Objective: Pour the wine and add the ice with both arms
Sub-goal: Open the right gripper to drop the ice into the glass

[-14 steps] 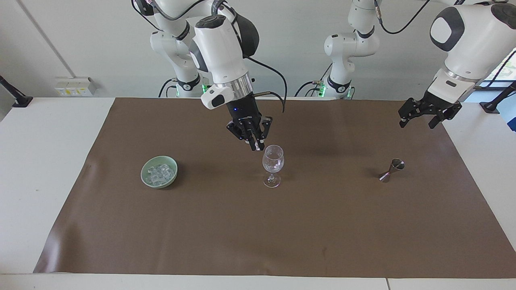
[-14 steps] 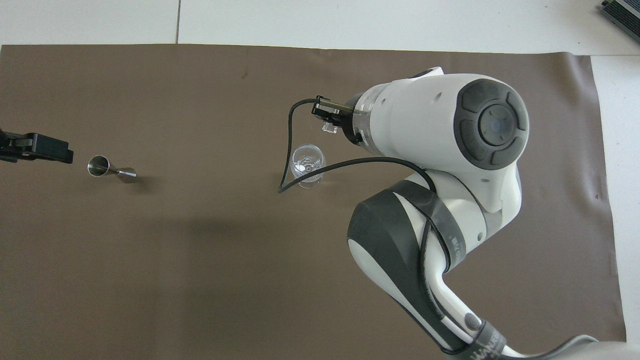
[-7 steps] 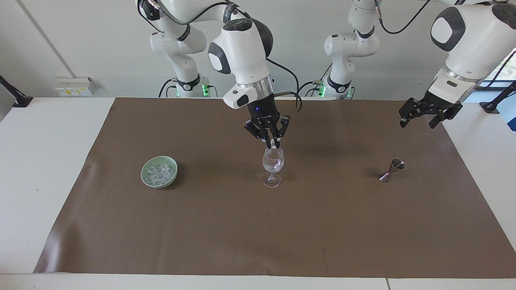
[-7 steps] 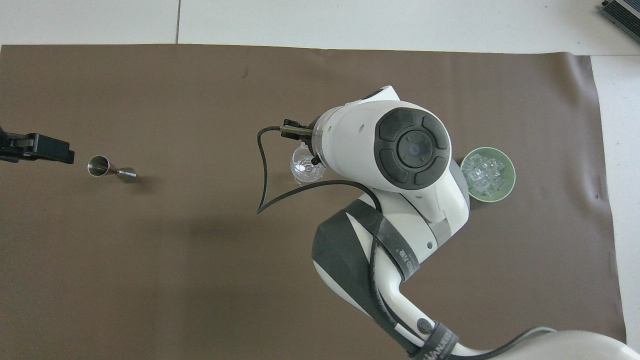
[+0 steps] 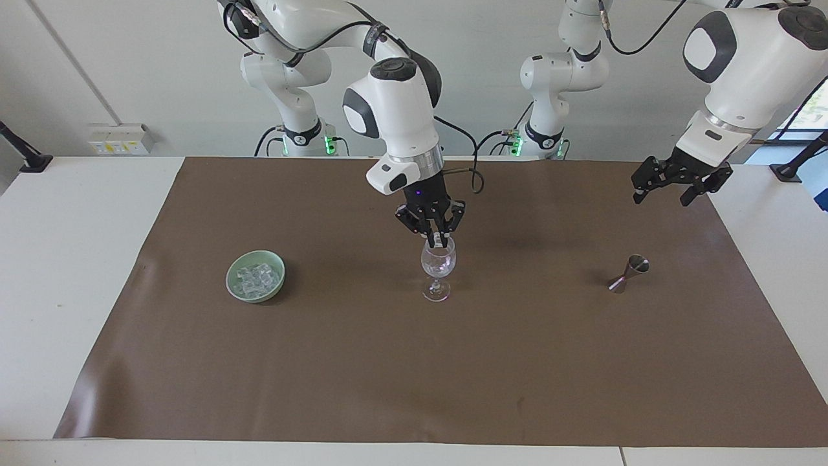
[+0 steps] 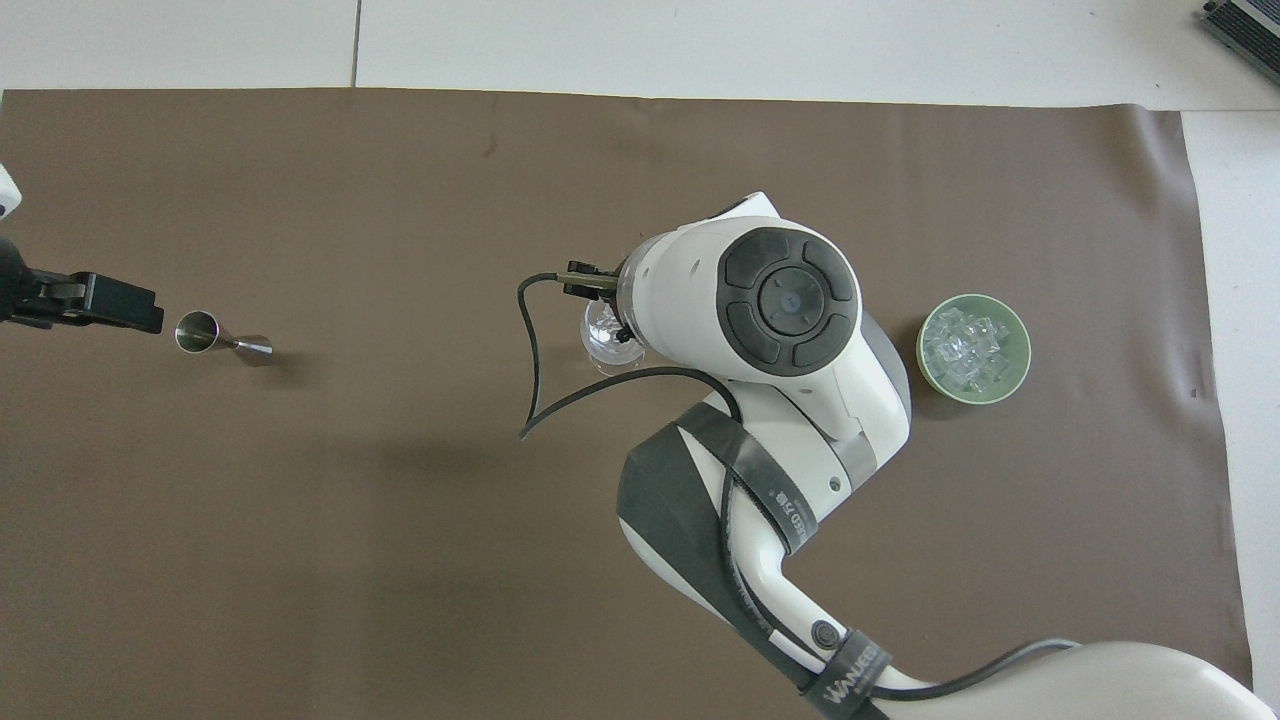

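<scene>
The brown mat (image 5: 453, 362) covers the surface. The right tool (image 5: 435, 238) hangs at the rim of the wine glass (image 5: 438, 266) mid-mat, pinched shut on what looks like one ice cube (image 5: 439, 240). I'd say it's ready to drop. The left tool (image 5: 669, 186) waits open, over the mat's edge, near the steel jigger (image 5: 629, 272). More ice (image 5: 257, 278) fills the green bowl (image 5: 235, 285) toward the right arm's end. I can see no wine is poured.

Robotics lab: two white arms (image 5: 394, 110) bolted at white table (image 5: 77, 259), brown mat (image 5: 388, 362), bare wall.
</scene>
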You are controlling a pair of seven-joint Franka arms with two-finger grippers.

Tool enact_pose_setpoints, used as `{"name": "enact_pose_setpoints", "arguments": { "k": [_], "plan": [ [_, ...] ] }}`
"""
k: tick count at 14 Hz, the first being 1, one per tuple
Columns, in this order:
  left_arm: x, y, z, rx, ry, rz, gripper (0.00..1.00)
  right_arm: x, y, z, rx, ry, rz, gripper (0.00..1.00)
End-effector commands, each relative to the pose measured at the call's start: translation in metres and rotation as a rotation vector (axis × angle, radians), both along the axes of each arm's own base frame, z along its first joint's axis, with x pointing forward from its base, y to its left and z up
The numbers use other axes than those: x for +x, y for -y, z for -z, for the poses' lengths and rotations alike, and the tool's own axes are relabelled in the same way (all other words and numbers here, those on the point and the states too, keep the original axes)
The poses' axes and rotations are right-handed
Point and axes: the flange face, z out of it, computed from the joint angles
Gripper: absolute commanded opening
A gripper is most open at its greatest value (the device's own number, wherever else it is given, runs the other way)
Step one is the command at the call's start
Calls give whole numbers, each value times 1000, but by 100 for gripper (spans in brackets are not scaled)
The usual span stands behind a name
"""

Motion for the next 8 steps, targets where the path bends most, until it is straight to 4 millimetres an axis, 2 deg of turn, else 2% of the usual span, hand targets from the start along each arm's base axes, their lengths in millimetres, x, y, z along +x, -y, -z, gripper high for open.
{"name": "enact_pose_setpoints", "arguments": {
  "k": [1, 6, 8],
  "plan": [
    [-10, 1, -1, 5, -12, 9, 100, -4, -6, 14, -13, -6, -4, 0],
    [-12, 1, -1, 5, -26, 7, 100, -3, -7, 13, -5, 3, -8, 2],
    [-12, 0, -1, 3, -27, 4, 100, -2, -6, 13, -6, 3, -5, 49]
  ]
}}
